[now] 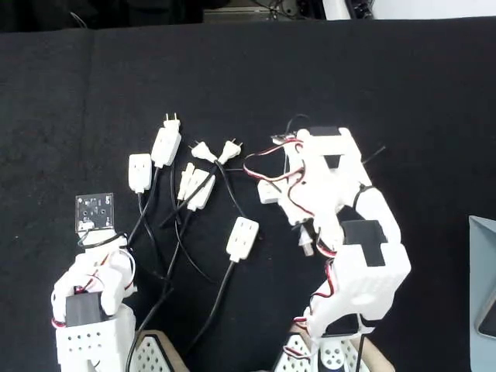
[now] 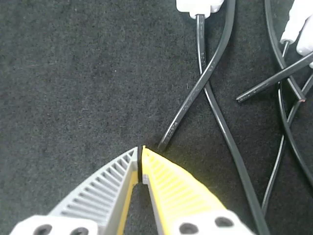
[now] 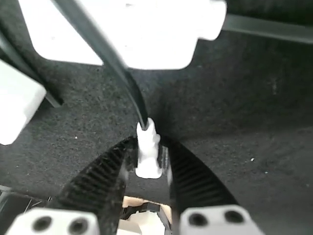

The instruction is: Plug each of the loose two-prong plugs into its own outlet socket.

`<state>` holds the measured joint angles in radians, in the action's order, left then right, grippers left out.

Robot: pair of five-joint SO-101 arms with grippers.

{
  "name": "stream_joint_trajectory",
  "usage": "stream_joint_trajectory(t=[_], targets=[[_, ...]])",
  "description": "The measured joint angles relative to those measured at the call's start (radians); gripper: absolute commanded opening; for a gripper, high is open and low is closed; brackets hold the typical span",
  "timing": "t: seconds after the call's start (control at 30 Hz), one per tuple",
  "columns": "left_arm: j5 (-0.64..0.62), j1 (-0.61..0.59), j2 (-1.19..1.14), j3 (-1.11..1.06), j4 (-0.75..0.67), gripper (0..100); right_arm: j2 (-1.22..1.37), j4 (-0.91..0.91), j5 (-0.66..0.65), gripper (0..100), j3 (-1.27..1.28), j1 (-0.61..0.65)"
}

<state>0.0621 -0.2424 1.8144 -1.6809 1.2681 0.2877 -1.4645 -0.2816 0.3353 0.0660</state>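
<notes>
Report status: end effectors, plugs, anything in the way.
Left end effector shut, empty. Right end effector shut on a white plug, outlet socket just ahead. Black cables crossed near the left one.

right wrist: small white plastic plug (image 3: 148, 149), prongs hidden between black right jaws | large white plastic block (image 3: 132, 34), blurred, cut by edge, kind unclear | left wrist: white plastic body on black cord (image 2: 198, 5), cut by edge, plug or socket unclear | high: grey-blue box (image 1: 482, 271), cut by edge
</notes>
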Motion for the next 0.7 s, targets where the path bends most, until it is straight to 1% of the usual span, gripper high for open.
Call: stream_joint_trajectory(t=[0.27, 0.37, 0.5, 0.7], targets=[[0.0, 0.0, 0.0, 0.0, 0.0, 3, -0.003, 0.0, 0.002, 1.2, 0.011, -0.002], [0.0, 0.0, 0.0, 0.0, 0.0, 3, -0.055, -0.002, 0.002, 1.1, 0.011, -0.002], [0.0, 0.0, 0.0, 0.0, 0.0, 3, -0.206, -0.048, 0.0, 1.1, 0.011, -0.002], [0.0, 0.0, 0.0, 0.0, 0.0, 3, -0.526, -0.075, 0.0, 1.1, 0.012, -0.002]])
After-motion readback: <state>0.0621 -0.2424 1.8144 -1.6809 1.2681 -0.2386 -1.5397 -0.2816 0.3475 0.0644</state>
